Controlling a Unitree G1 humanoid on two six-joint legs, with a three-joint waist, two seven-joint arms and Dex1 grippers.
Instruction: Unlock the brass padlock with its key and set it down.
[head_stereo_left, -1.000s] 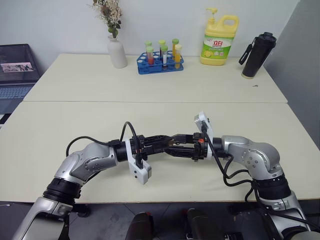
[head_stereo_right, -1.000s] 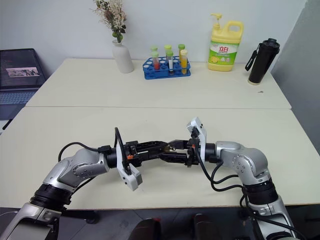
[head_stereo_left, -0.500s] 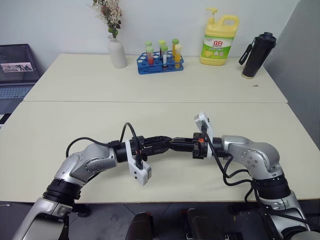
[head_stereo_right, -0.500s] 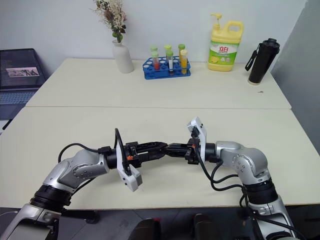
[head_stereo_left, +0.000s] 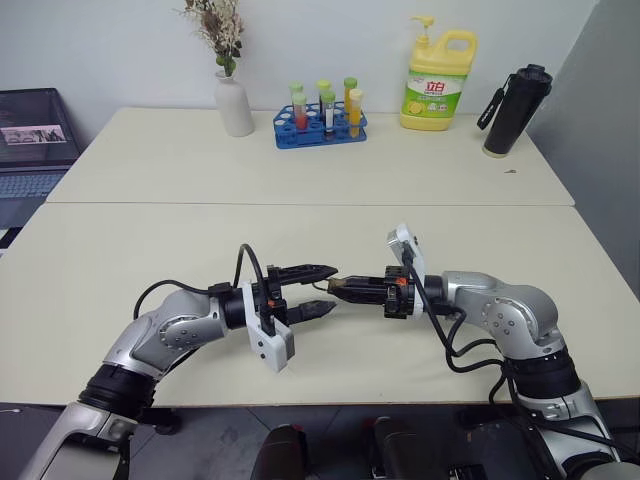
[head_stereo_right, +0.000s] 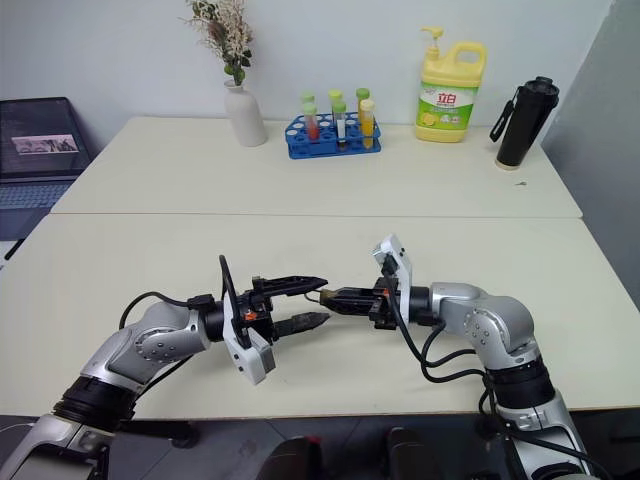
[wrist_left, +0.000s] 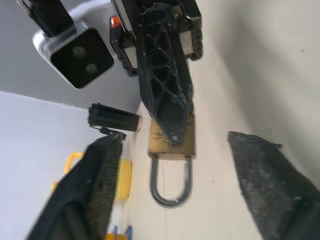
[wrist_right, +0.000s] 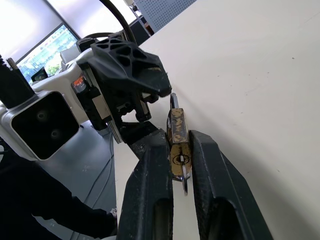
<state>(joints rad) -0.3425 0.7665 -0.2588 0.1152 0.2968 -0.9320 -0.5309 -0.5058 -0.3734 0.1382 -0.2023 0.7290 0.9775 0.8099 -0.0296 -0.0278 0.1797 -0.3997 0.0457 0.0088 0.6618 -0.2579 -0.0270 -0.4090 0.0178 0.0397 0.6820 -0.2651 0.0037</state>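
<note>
Brass padlock (wrist_right: 176, 134) sits clamped in my right gripper (wrist_right: 179, 150); my left gripper (head_stereo_left: 322, 290) gapes empty. Handover step, I judge; next, grip the shackle.

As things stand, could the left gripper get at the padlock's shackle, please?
Probably yes: the left gripper is open and faces the shackle, which sticks out free of the right gripper holding the padlock.

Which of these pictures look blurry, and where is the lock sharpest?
In the left wrist view, the left tool's own fingers are soft blurs in front, while the brass padlock behind them is fairly crisp. In the right wrist view, the padlock is sharp; the laptop screen behind is washed out.
</note>
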